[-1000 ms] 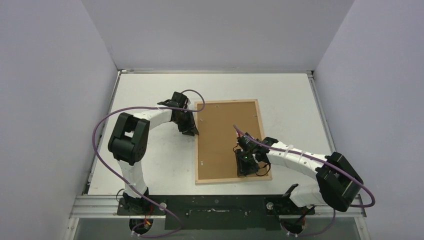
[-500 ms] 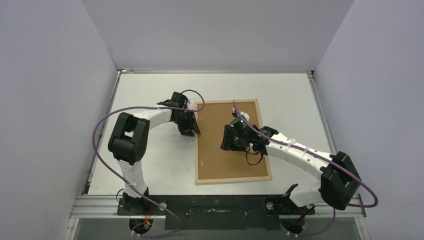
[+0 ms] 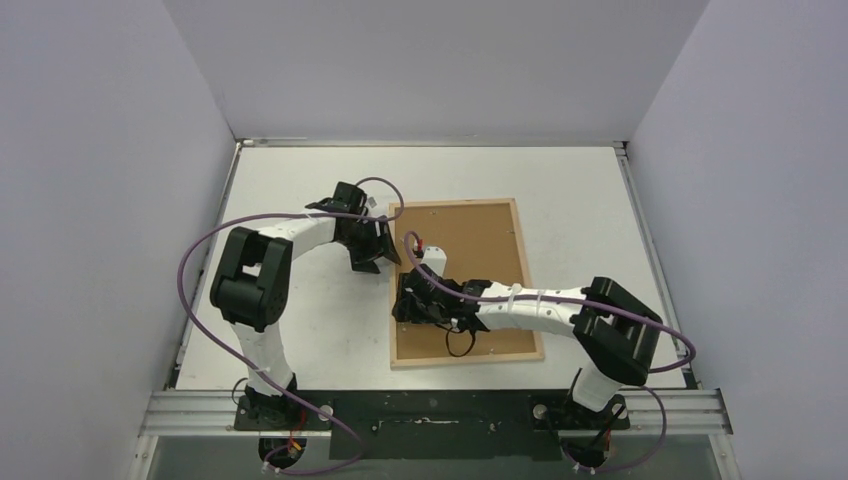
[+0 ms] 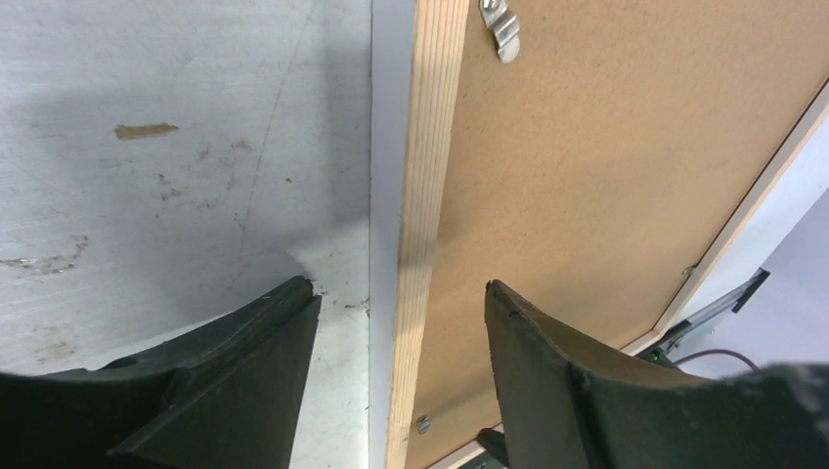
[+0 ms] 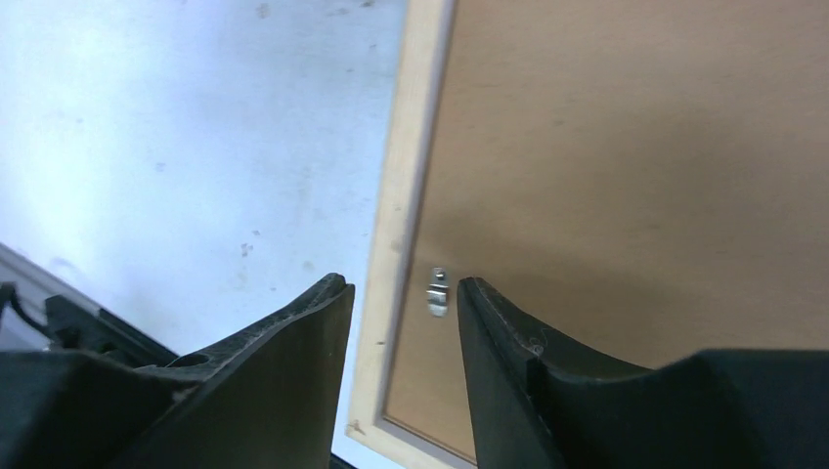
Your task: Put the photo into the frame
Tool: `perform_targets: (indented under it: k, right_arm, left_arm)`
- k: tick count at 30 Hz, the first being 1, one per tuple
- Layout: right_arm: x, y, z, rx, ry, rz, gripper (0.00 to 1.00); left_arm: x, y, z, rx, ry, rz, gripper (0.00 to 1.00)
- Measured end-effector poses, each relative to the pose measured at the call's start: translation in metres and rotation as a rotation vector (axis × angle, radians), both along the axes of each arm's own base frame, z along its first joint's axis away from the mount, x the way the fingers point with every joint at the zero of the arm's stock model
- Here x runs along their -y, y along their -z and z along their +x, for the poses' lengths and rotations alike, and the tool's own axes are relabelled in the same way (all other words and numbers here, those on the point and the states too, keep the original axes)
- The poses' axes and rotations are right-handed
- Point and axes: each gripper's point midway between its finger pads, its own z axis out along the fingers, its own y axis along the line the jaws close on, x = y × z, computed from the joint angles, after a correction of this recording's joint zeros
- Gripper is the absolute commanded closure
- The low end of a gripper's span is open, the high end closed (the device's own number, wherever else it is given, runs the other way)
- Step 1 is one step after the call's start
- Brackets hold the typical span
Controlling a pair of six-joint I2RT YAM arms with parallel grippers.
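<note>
We see white links and boxy black joints on the left arm (image 3: 305,232) and right arm (image 3: 530,302), each trailing a looping purple cable (image 3: 184,285). The left gripper (image 4: 401,288) and right gripper (image 5: 401,283) carry dark wedge-shaped fingers (image 4: 235,391).

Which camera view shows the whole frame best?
Top external: the frame lies back-up with all four corners in view, the right arm crossing it. The wrist views each show only parts of the wooden edges and some backing board.
</note>
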Motion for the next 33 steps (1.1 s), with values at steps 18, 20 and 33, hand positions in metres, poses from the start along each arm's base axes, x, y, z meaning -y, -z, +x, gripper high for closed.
perform_targets:
  k: [18,20,33]
  right_arm:
    - [-0.024,0.023,-0.019,0.018,0.042,0.062,0.49]
    - [-0.024,0.024,-0.02,0.021,0.041,0.059,0.49]
    - [-0.021,0.025,-0.02,0.02,0.076,0.075,0.51]
  left_arm:
    - [0.015,0.002,-0.027,-0.079,0.075,-0.125,0.44]
    - [0.015,0.003,-0.031,-0.087,0.081,-0.128,0.46]
    - [0.014,0.011,-0.047,-0.123,0.085,-0.117,0.66]
